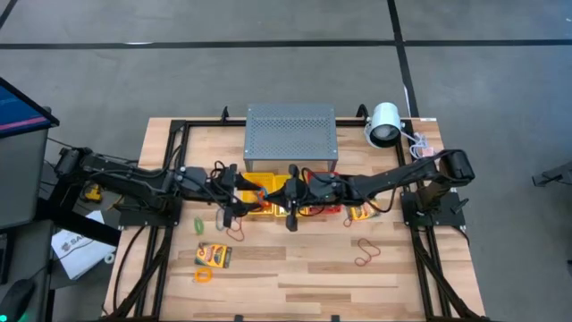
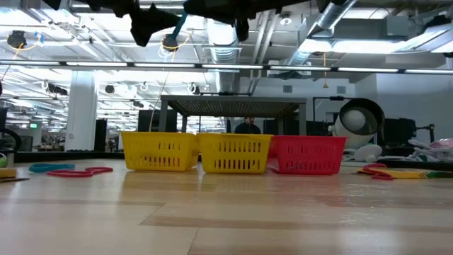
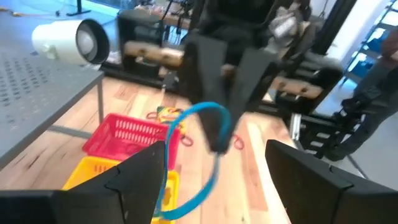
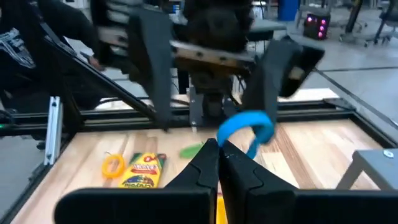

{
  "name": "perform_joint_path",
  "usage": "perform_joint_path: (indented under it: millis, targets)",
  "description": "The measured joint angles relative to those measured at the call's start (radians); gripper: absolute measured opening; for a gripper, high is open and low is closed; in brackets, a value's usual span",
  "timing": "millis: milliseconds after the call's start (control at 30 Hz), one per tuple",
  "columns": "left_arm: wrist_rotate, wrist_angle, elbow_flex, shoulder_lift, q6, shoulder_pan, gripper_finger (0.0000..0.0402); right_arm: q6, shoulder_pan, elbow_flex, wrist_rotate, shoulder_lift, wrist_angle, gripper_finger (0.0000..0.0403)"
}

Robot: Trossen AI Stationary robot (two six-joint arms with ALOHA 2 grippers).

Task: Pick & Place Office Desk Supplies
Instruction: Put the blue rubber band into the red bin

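Right gripper point(image 4: 219, 149), fingers pinched on thin blue band loop point(image 4: 245, 127), is held above yellow mesh baskets point(image 2: 196, 152). Left gripper point(image 3: 214, 171) is spread wide around loop's other end, w/o contact.

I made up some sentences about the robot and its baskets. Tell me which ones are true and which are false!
1. The right gripper is pinching a blue band loop. True.
2. The left gripper is squeezed tight on the loop. False: its fingers stand apart, with the loop hanging between them.
3. Two yellow baskets and one red basket stand in a row. True.
4. The big grey perforated box sits in front of the baskets. False: it stands behind them, at the far side of the table.
5. A yellow-and-green card box lies on the table's wood. True.
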Motion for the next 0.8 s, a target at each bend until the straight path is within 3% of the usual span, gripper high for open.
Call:
perform_joint_path:
  millis: [267,533,800]
  targets:
    - [-0.005,-0.049,0.0,0.0,0.004,0.045,0.0266,-0.012,0.029,-0.001,0.006,-0.119,-0.17,0.0]
    - [-0.004,-0.069,0.0,0.0,0.003,0.052,0.0257,0.039,0.065,0.0,0.136,-0.224,-0.463,0.0]
    - [-0.003,-0.076,0.0,0.0,0.001,0.048,0.0254,0.178,0.059,0.0,0.21,-0.236,-0.775,0.0]
